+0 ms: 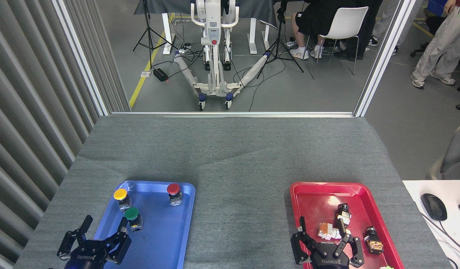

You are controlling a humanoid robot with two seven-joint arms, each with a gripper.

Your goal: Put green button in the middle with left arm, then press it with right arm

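The green button (132,216) stands upright in the blue tray (166,239), near its left side, green domed cap up. My left gripper (104,225) is open just left of it and a little nearer me; its right finger (123,226) is above the button's base. The middle (241,220), a bare grey patch of table covering, lies between the two trays. My right gripper (321,229) is open low over the red tray (312,196), with nothing between its fingers.
A yellow button (121,198) and a red button (174,193) also stand in the blue tray, behind the green one. Several small parts (340,222) lie in the red tray. A white desk with a mouse (433,206) adjoins the table's right. People stand beyond the far edge.
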